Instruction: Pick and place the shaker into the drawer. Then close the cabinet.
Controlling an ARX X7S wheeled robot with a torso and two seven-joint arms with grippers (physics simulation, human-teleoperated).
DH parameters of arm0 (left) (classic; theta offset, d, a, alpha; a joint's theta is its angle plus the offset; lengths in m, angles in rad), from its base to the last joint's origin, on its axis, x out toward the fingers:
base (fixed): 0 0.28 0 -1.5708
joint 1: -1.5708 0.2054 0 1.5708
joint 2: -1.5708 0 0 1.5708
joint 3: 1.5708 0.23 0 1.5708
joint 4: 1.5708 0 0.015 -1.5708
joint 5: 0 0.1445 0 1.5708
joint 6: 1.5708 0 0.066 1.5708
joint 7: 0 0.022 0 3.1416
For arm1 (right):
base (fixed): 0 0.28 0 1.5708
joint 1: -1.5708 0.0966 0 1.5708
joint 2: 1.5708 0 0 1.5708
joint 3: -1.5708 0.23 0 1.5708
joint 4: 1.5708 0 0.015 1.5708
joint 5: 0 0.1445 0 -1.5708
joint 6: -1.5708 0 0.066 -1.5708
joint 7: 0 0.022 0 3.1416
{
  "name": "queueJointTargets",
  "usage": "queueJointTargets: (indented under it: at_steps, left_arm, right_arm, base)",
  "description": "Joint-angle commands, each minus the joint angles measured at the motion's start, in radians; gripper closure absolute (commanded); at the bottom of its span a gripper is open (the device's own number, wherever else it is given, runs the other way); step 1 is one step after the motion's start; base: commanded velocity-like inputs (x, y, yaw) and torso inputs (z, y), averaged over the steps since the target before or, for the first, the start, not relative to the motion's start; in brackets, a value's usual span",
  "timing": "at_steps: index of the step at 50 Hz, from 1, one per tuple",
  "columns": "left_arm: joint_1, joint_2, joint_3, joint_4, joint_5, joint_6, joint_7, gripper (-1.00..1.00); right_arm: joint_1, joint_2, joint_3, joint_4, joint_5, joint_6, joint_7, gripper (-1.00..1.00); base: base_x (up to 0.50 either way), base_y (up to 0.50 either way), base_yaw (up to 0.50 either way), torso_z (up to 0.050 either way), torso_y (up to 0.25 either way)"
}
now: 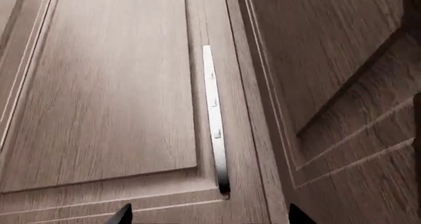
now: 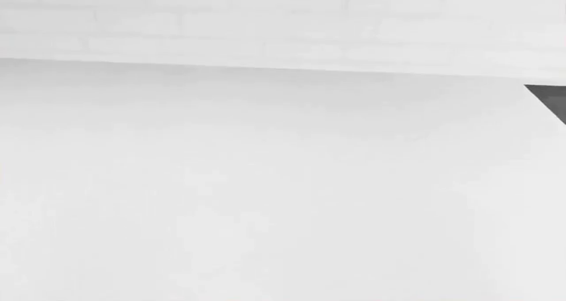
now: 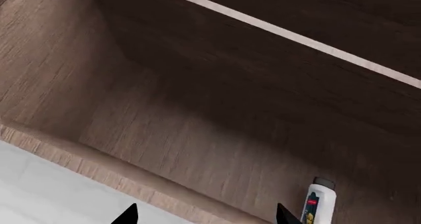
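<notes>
I see the shaker [image 3: 321,200] already lying in the open drawer [image 3: 197,135], my right gripper [image 3: 207,215] wide and empty above, so closing remains.

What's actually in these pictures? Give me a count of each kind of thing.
Shaker: 1
Open drawer: 1
Panelled cabinet door: 2 in partial view
Silver bar handle: 1
White countertop: 1
Total: 6
</notes>
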Motion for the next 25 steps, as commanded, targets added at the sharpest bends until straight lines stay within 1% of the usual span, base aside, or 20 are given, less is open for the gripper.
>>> queueJointTargets:
  at_steps: [1,5,7,9,11,13,15,17,21,25]
  left_arm:
    - [-0.447,0.117,0.191,-0.176,0.008,-0.030,0.017,-1.00]
    - [-0.540,0.154,0.312,-0.249,0.051,0.024,0.070,-1.00]
    - [-0.571,0.183,0.348,-0.277,0.056,0.047,0.096,-1.00]
    - [-0.598,0.226,0.377,-0.319,0.086,0.088,0.085,-1.00]
    - [-0.618,0.265,0.410,-0.363,0.101,0.170,0.127,-1.00]
    - [-0.627,0.298,0.447,-0.394,0.099,0.264,0.212,-1.00]
    - [-0.644,0.333,0.468,-0.440,0.096,0.300,0.253,-1.00]
    - [-0.671,0.376,0.498,-0.532,0.130,0.373,0.278,-1.00]
    - [-0.741,0.465,0.539,-0.746,0.185,0.519,0.336,-1.00]
    - [-0.805,0.552,0.584,-0.972,0.233,0.662,0.415,-1.00]
  right_arm:
    - [0.083,0.013,0.021,0.026,0.175,0.090,0.164,-1.00]
    - [0.079,0.037,0.043,0.036,0.293,0.088,0.259,-1.00]
    - [0.069,0.043,0.057,0.037,0.331,0.087,0.290,-1.00]
    - [0.056,0.047,0.073,0.035,0.358,0.085,0.316,-1.00]
    - [0.038,0.050,0.099,0.032,0.384,0.086,0.349,-1.00]
    - [0.009,0.057,0.141,0.021,0.422,0.087,0.393,-1.00]
    - [-0.019,0.073,0.178,0.012,0.479,0.088,0.446,-1.00]
    - [-0.052,0.104,0.219,0.004,0.576,0.089,0.517,-1.00]
    - [-0.099,0.196,0.294,0.008,0.855,0.087,0.722,-1.00]
    - [-0.192,0.284,0.387,-0.003,1.104,0.076,0.903,-1.00]
  base:
    - [0.00,0.00,0.00,0.000,0.000]
    - [0.00,0.00,0.00,0.000,0.000]
    - [0.00,0.00,0.00,0.006,0.006]
    - [0.00,0.00,0.00,0.000,0.005]
    - [0.00,0.00,0.00,0.000,0.000]
    - [0.00,0.00,0.00,0.000,0.000]
    - [0.00,0.00,0.00,0.000,0.000]
    - [0.00,0.00,0.00,0.005,0.005]
    - [0.00,0.00,0.00,0.000,0.003]
    - [0.00,0.00,0.00,0.002,0.000]
